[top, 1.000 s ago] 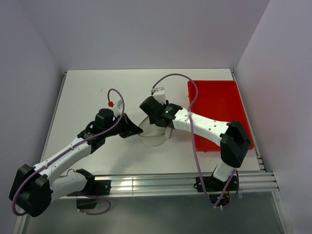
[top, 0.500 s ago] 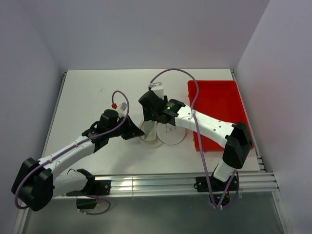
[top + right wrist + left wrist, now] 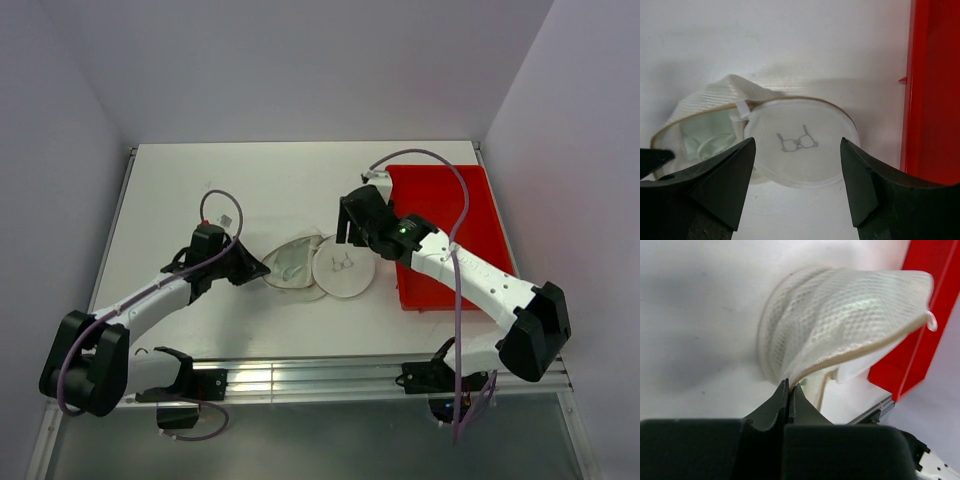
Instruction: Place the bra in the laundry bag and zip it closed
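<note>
Right claw (image 3: 797,144) has let go, wide and empty above laundry bag (image 3: 335,270), now flopped on table (image 3: 250,180). Left claw (image 3: 790,390) pinched shut on its rim. Bra (image 3: 705,140) looks inside; we expect zipping next.

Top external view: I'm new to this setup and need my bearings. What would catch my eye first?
The bright red tray on the right side stands out most. In the middle lies the cream laundry bag, its round face printed with a small bra outline. The left gripper is shut on the bag's seam, while the right gripper hangs open close to it.
</note>
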Available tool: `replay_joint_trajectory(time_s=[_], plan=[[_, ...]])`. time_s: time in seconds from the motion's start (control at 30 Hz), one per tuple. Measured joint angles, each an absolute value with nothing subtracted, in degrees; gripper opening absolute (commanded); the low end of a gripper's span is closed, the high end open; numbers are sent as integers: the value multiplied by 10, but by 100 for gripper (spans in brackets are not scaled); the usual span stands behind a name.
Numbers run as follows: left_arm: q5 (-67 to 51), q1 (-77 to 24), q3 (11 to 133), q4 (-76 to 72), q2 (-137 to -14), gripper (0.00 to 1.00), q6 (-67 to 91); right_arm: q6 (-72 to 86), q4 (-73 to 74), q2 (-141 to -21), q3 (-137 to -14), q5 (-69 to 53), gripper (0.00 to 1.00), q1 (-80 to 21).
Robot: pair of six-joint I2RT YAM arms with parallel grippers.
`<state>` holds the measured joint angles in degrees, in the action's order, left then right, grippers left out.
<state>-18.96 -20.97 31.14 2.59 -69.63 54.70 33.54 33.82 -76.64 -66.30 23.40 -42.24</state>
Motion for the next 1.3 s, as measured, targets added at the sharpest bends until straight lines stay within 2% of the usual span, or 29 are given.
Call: replay_joint_trajectory(time_s=[0.27,0.5,0.83,1.3], plan=[[-161,-201,311,29,-763,0,545,328,239,-769,-547,131,82,-364],[-151,-190,312,25,-811,0,542,321,166,-768,-483,79,82,-304],[-150,-189,313,20,-819,0,538,369,104,-770,-471,55,81,-248],[-151,-189,316,15,-830,0,536,403,-12,-806,-423,-68,80,-221]])
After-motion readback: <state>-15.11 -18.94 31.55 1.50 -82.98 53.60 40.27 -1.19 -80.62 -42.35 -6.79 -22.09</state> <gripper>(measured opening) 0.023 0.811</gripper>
